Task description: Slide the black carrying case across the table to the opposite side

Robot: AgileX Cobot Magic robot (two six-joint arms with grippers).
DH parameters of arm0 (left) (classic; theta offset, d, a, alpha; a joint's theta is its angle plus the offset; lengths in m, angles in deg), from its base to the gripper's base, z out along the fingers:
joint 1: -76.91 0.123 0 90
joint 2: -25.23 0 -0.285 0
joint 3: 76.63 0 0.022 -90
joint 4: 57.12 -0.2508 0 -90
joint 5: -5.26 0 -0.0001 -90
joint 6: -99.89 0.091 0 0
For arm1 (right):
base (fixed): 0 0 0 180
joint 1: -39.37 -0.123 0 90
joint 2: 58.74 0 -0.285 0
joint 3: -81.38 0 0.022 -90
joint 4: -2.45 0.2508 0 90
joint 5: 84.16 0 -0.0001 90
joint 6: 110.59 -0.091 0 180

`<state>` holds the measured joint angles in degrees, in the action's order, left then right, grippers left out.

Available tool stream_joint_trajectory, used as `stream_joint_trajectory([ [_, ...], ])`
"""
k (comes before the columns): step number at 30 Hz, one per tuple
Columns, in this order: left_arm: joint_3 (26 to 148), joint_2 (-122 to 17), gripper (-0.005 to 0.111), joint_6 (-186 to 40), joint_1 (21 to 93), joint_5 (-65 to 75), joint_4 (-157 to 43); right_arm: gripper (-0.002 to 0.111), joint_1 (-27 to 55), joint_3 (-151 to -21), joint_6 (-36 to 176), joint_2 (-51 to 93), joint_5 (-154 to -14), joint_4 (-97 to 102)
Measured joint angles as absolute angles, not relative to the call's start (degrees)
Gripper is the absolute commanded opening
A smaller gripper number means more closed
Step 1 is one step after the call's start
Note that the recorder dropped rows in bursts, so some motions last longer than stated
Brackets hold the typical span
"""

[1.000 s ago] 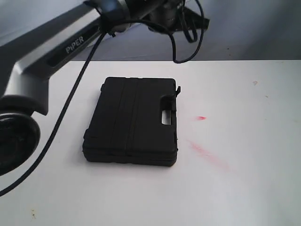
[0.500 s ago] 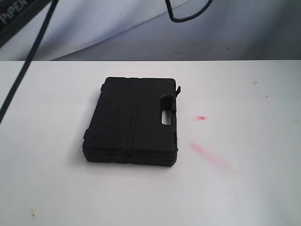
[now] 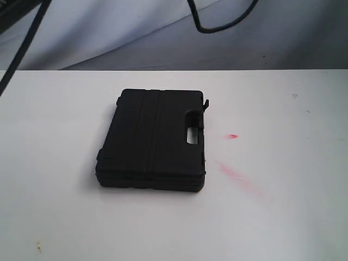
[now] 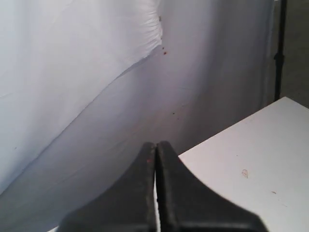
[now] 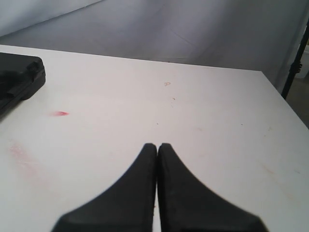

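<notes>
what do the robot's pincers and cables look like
The left pincer and the right pincer are matte black. Each has two smooth fingers, broad at the base, with curved outer edges tapering to narrow tips. No lettering shows on them. The exterior view shows only thin black cables: a slanting cable at upper left and a looping cable at top centre.

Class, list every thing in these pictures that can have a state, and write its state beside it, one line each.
Black carrying case: closed, lying flat on the table, nothing touching it.
Left gripper: jaws shut, holding nothing.
Right gripper: jaws shut, holding nothing, above the table, apart from the case.
Table: marked with pink-red smears beside the case.
</notes>
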<state>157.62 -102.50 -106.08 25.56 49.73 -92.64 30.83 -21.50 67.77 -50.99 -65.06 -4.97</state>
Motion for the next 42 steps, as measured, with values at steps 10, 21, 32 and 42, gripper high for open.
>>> stream_joint_trajectory([
  [10,136.7,-89.3,0.0,-119.3,25.9,37.2,-107.7,0.0,30.8,-21.5,67.8,-51.0,-65.1,-5.0],
  [21,104.0,-65.0,0.0,-124.1,41.8,24.8,-113.1,0.0,30.8,-21.5,67.8,-51.0,-65.1,-5.0],
  [32,75.7,-44.8,0.0,-125.4,64.6,11.0,-107.2,0.0,30.8,-21.5,67.8,-51.0,-65.1,-5.0],
  [42,67.5,-37.3,0.0,-125.6,64.7,10.7,-106.2,0.0,30.8,-21.5,67.8,-51.0,-65.1,-5.0],
])
